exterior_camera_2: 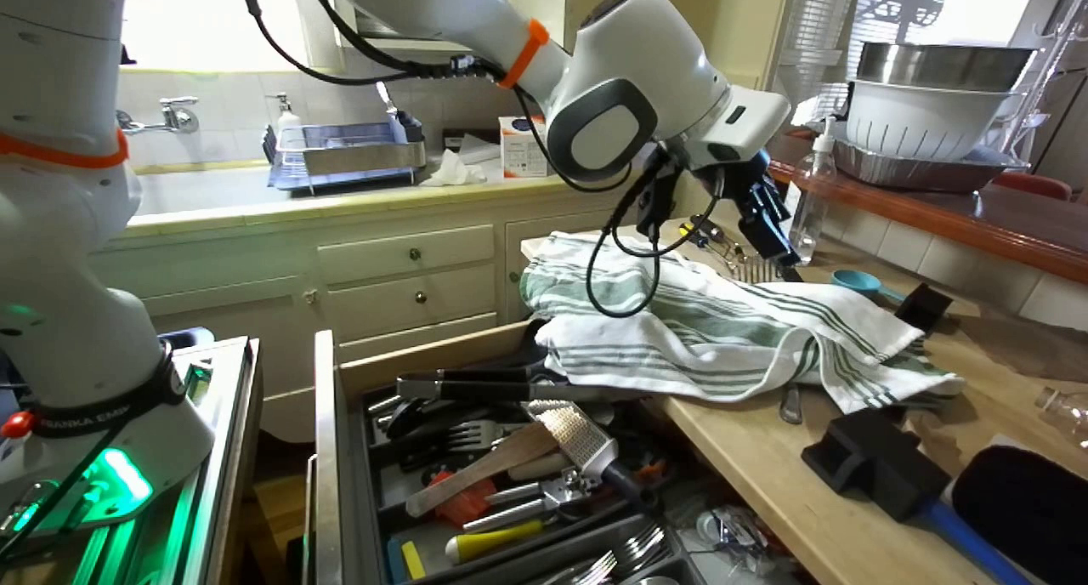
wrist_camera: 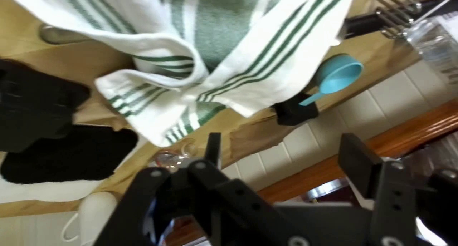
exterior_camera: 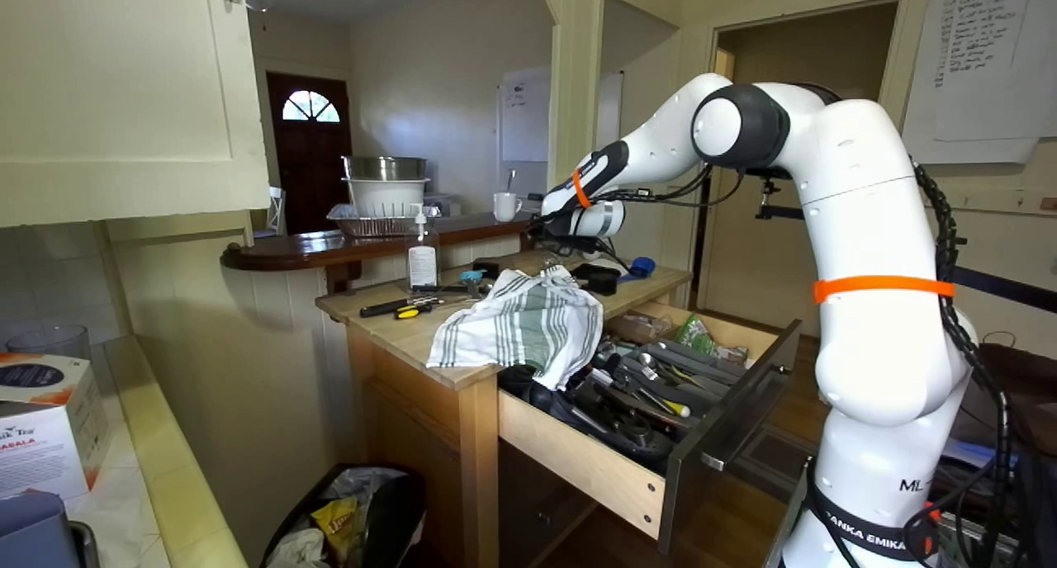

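My gripper is open and empty in the wrist view, its two black fingers wide apart. In an exterior view the gripper hangs tilted above the wooden countertop, over the far part of a white towel with green stripes. The towel shows crumpled in the wrist view, apart from the fingers. It drapes over the counter edge into the open drawer, as an exterior view shows. A light blue measuring cup lies beside the towel near a black block. A spoon handle sticks out from under the towel.
The open drawer is full of utensils, with a grater on top. A clear pump bottle stands behind the gripper, by the raised wooden ledge bearing bowls. Black-handled tools and a blue-handled brush lie on the countertop.
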You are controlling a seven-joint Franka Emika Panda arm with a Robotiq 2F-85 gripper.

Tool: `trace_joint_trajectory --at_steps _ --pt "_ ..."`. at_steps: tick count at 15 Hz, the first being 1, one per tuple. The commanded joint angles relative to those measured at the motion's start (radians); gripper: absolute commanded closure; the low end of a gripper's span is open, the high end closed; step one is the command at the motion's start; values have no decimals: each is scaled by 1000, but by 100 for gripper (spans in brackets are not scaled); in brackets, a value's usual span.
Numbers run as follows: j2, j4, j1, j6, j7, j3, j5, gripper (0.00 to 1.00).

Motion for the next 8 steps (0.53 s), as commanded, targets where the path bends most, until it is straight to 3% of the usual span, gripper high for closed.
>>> trace_joint_trajectory --at_steps 1,2,3,8 --pt "106 131 -48 25 -36 87 42 0" --pt "110 151 -50 -24 -25 90 38 0" --pt "58 81 -5 -2 -24 48 38 0" --pt "100 130 -20 -3 -25 59 40 0"
